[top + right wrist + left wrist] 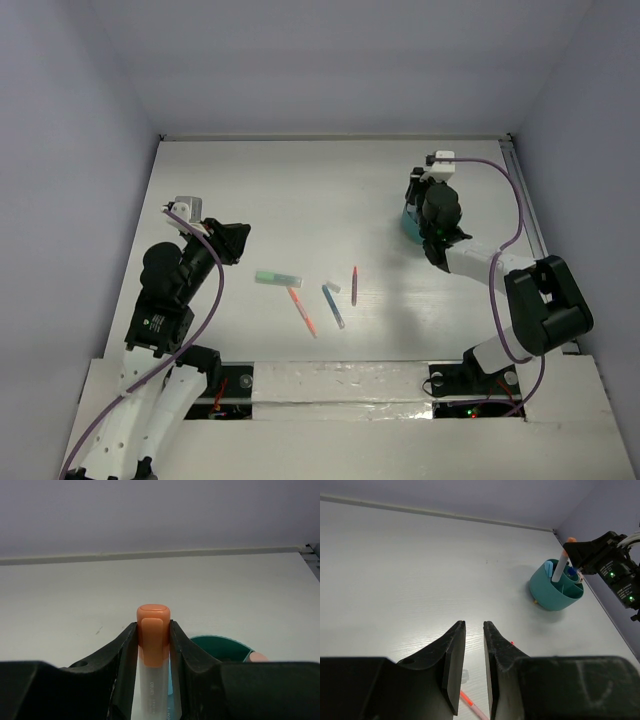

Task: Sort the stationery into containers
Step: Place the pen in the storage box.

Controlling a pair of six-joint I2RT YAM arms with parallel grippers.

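Observation:
The teal cup (407, 224) stands at the right back of the table, also in the left wrist view (551, 591) and the right wrist view (220, 647). My right gripper (418, 198) is above it, shut on an orange-capped marker (153, 630) held upright, its lower end inside the cup (560, 567). My left gripper (233, 241) is narrowly open and empty, above the table left of the loose items. A green marker (277, 278), orange pen (302, 311), blue pen (333, 307) and purple crayon (354, 285) lie mid-table.
A small pale item (333, 286) lies between the blue pen and the crayon. The cup holds a light-blue item (548, 570) and a pink one (258, 656). White walls enclose the table on three sides.

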